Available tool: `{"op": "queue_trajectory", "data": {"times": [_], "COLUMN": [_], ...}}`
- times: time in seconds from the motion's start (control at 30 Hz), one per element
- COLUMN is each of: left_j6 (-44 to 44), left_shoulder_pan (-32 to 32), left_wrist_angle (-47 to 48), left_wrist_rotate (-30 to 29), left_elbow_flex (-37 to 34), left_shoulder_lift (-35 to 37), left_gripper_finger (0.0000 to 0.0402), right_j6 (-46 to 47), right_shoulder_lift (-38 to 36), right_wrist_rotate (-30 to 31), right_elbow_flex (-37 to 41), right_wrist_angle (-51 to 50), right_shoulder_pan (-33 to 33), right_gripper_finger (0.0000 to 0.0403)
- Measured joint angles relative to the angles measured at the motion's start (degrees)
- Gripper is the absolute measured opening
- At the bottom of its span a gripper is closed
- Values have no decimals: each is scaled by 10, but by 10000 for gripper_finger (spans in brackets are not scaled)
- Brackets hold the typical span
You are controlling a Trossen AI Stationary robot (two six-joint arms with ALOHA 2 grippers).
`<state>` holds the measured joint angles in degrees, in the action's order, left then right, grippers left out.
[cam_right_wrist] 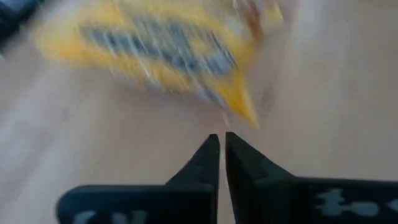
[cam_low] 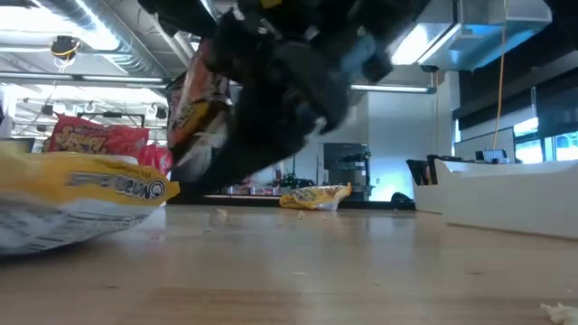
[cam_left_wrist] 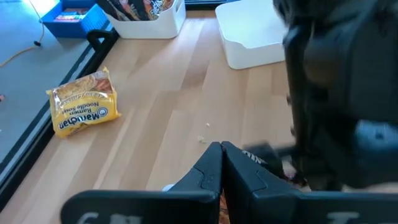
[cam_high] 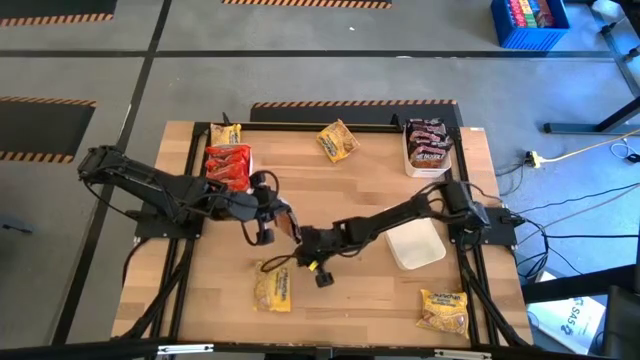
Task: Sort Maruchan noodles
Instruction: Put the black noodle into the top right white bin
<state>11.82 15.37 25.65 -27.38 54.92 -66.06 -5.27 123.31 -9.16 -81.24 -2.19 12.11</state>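
Maruchan noodles lie about the table. A yellow packet [cam_high: 272,290] is near the front, another yellow one [cam_high: 338,140] lies at the back, and a third [cam_high: 443,310] is at the front right. My left gripper [cam_left_wrist: 221,149] is shut over the table's middle, with a red-orange packet [cam_low: 194,104] hanging by it in the air. My right gripper [cam_right_wrist: 219,140] is shut with nothing between its fingers. It points down at the near yellow packet [cam_right_wrist: 168,43], short of it. My left gripper is shut on the red-orange packet [cam_high: 286,222]; only an orange sliver [cam_left_wrist: 221,200] shows between its shut fingers. The packet hangs tilted beside and below the gripper, clear of the table. Which edge is held is hidden by the gripper itself.
A white tray with red packets [cam_high: 228,165] stands at the far left, with a yellow packet [cam_high: 225,133] behind it. A white tray with dark packets [cam_high: 428,145] stands at the far right. Another white tray [cam_high: 415,243] with nothing in it sits under the right arm.
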Motion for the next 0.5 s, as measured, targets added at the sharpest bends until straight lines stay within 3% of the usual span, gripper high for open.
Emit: {"op": "queue_trajectory", "data": {"times": [0.23,0.5], "left_j6": [-18,-60], "left_shoulder_pan": [0,-18], "left_wrist_angle": [-26,-165], "left_wrist_rotate": [23,125], "left_elbow_flex": [0,0], "left_shoulder_lift": [-35,-167], "left_gripper_finger": [0,0], "right_j6": [4,82], "right_shoulder_lift": [-114,-312], "right_wrist_rotate": [75,143], "right_elbow_flex": [58,265], "right_wrist_angle": [-127,-73], "right_shoulder_pan": [24,40], "right_gripper_finger": [2,2]}}
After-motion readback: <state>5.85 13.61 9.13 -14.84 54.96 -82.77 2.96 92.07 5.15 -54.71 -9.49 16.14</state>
